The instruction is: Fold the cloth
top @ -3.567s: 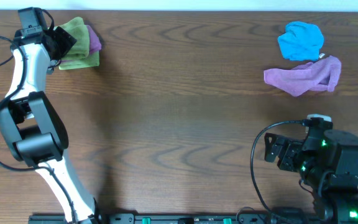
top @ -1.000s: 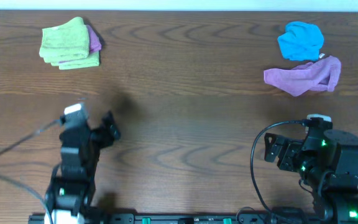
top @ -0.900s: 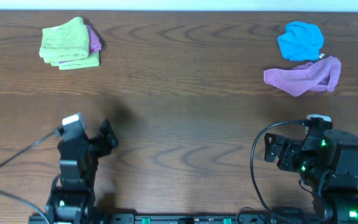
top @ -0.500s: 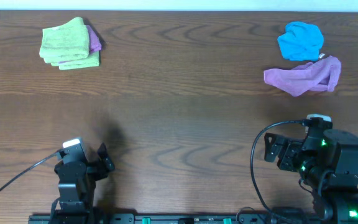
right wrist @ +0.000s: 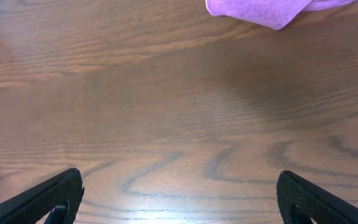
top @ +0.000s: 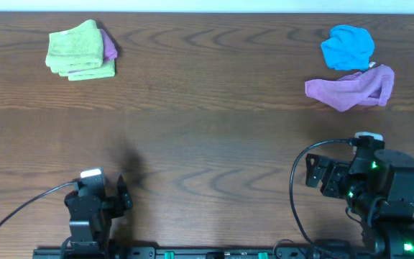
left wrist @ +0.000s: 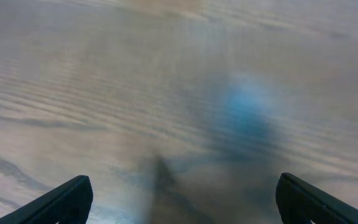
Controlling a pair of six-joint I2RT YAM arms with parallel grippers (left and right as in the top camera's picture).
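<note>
The lime-green cloth (top: 77,52) lies folded at the table's far left, on top of a purple cloth (top: 109,44) that peeks out at its right side. My left gripper (top: 123,198) is open and empty near the front left edge, far from the green cloth. In the left wrist view its fingertips (left wrist: 182,199) are spread over blurred bare wood. My right gripper (top: 313,173) is open and empty at the front right. In the right wrist view its fingertips (right wrist: 179,202) are spread over bare wood.
A bright blue cloth (top: 348,47) lies crumpled at the far right, with a purple cloth (top: 352,88) just in front of it. That purple cloth also shows at the top of the right wrist view (right wrist: 272,9). The dark wooden table (top: 214,122) spans the view.
My left arm has let go of the folded green cloth at the far left and drawn back to the front left edge. The right arm has not moved.
</note>
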